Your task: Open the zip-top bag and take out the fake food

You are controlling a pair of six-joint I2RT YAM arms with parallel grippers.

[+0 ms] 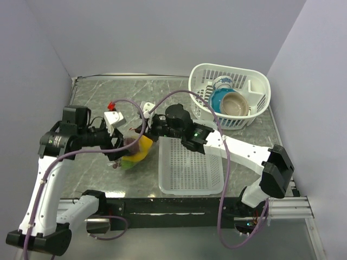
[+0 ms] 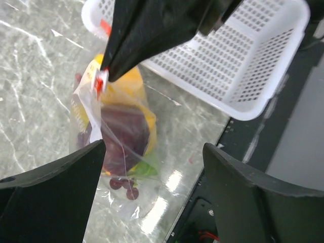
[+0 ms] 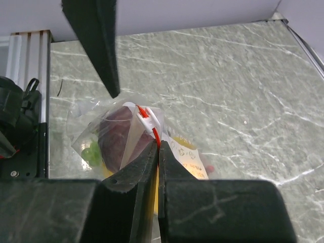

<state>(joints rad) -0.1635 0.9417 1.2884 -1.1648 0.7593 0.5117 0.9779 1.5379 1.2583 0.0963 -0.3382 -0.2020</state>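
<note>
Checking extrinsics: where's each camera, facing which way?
Top external: high behind the robot, facing down on the table; left arm, right arm show.
Left wrist: faces down past its open left claw at the zip-top bag.
Right wrist: faces along its right claw, shut on the bag's zipper.
Shared: both wrist views show bag and opposite claw.

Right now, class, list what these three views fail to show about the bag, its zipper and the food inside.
- Right wrist view: the right tool, shut on the zipper strip, covers part of it; open or sealed cannot be told.
- Top view: the zip-top bag is small and partly under the left tool; its contents cannot be read.
- Left wrist view: crinkly plastic blurs the fake food; the yellow pieces cannot be told apart.
</note>
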